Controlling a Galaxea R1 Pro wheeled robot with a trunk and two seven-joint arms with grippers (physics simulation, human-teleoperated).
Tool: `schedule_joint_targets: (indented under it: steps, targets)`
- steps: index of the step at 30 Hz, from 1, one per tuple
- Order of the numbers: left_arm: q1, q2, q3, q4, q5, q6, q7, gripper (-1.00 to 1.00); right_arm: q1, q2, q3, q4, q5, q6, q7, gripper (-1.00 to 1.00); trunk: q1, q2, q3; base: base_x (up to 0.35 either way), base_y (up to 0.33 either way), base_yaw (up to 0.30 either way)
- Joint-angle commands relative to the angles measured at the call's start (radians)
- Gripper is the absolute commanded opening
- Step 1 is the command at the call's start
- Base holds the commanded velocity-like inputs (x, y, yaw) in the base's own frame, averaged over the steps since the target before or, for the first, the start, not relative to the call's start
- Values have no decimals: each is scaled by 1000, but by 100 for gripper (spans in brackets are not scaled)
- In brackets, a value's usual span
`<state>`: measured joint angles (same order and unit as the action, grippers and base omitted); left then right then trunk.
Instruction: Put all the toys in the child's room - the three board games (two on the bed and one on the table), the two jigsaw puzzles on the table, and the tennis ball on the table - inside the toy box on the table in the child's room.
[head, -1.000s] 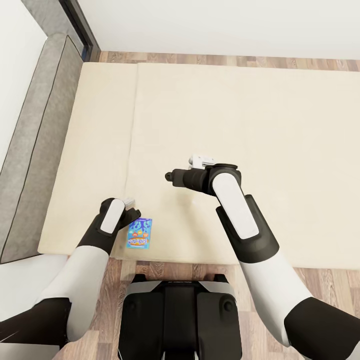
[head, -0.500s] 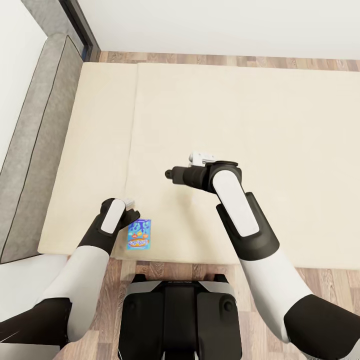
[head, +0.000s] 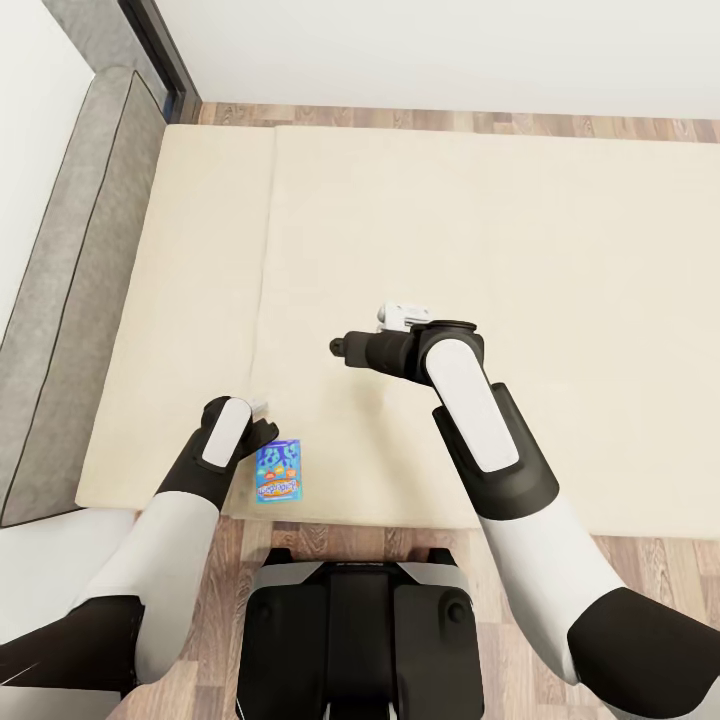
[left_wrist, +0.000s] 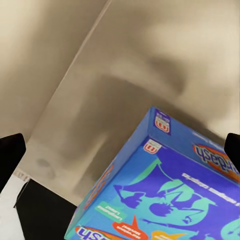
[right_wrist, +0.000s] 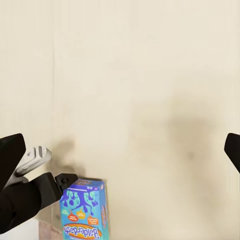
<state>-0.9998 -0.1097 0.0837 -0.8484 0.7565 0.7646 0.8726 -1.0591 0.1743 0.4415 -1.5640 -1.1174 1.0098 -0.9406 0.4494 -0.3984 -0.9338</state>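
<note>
Just one board game (head: 279, 471) lying at the bed's (head: 560, 260) near-left edge. Left gripper (head: 262, 428) is hovering open right beside it; right gripper (head: 340, 349) is hanging spread, pointing left mid-bed.

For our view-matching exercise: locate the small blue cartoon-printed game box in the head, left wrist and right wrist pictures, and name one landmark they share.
Head view: blue game box lies near the bed's front edge, beside the left end effector.
Left wrist view: the box sits close up, in the lower right.
Right wrist view: the box is at the bottom, left of centre.
Shared landmark: the cream bed surface.
</note>
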Motion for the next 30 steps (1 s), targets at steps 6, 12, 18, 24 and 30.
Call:
schedule_joint_targets:
  steps: [6, 12, 18, 24, 30]
  targets:
    - [0, -2, 2, -1, 10, 1, 9, 100, -1, 0, 0, -1, -14, 4, -10, 100, 1, -2, -1, 0, 0, 0]
    - [2, -3, 1, -1, 9, -1, 5, 100, -1, 0, 0, -1, -15, 4, -10, 100, 1, -2, -1, 0, 0, 0]
    - [8, -4, 0, -2, 8, -1, 1, 100, -1, 0, 0, -1, -15, 4, -10, 100, 1, -2, -1, 0, 0, 0]
    - [9, -4, -3, -3, 7, 4, 0, 100, -1, 0, 0, -1, -15, 4, -11, 100, 1, -2, -1, 0, 0, 0]
    - [8, -7, -6, -3, 10, 23, 4, 100, -1, 0, -5, 1, -15, 4, -12, 100, 1, -2, -1, 0, 0, 0]
